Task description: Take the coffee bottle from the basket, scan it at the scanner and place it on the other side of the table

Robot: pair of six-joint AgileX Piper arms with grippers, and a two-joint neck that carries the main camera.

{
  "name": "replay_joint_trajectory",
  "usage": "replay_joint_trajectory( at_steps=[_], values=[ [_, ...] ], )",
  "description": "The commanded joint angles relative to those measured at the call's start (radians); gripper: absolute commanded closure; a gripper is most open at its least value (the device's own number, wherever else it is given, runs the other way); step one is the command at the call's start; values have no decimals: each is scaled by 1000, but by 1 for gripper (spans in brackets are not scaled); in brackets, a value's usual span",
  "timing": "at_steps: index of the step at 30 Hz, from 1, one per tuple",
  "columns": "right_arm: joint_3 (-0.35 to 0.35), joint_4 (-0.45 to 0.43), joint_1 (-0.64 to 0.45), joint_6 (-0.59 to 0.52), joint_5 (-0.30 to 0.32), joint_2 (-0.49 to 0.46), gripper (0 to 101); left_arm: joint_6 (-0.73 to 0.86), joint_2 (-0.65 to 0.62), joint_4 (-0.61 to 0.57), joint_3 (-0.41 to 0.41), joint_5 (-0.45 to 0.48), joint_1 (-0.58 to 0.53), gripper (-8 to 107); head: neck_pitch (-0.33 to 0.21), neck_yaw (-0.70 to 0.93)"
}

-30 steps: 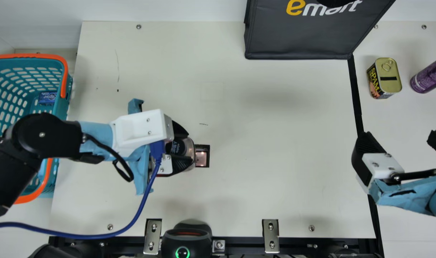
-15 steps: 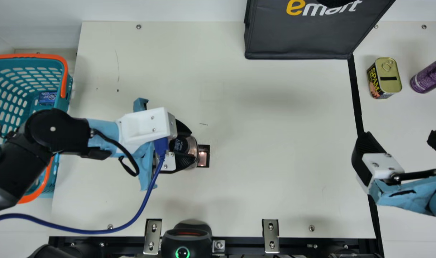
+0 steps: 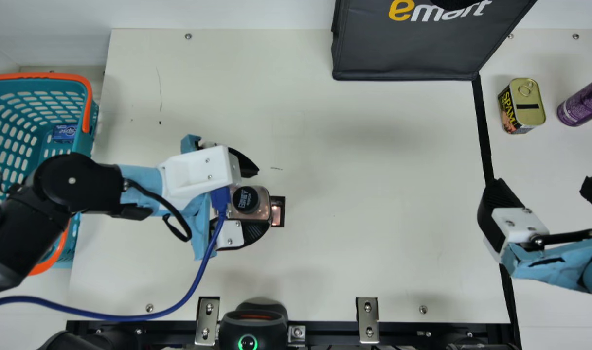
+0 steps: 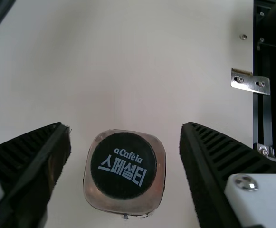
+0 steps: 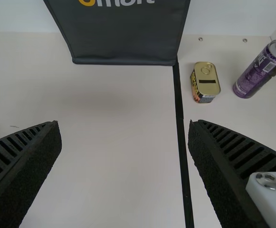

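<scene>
Black-capped, clear and squarish, the coffee bottle (image 3: 252, 201) stands upright on the cream table (image 3: 373, 218), just beside a small black-framed, lit window (image 3: 277, 214), probably the scanner's. Your left gripper (image 3: 262, 199), black and ribbed, is spread wider than the bottle, one finger on each side; the left wrist view shows a gap on both sides, so it has hold of nothing. Your right gripper (image 3: 543, 182), also black and ribbed, is wide open and holds nothing, well apart, by the black strip (image 3: 483, 126).

The upright bottle lies directly between the left fingertips. If the scan is done, you would likely back the left gripper straight out towards the teal plastic basket (image 3: 84, 243), leaving the right gripper room; a skewed retreat could tip the bottle.
</scene>
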Motion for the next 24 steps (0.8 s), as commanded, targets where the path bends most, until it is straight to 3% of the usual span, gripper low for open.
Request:
replay_joint_trajectory(
  at_steps=[1,4,14,24],
  values=[
    [0,0,0,0,0,0,6,-68,-17,4,-6,-7,1,17,-29,2],
    [0,0,0,0,0,0,6,-164,-50,19,-19,-11,4,9,-29,2],
    [0,0,0,0,-1,0,6,-549,-195,187,-61,-77,4,9,-29,2],
    [0,0,0,0,-1,0,6,-989,-297,482,-122,-75,-23,9,-29,2]
  ],
)
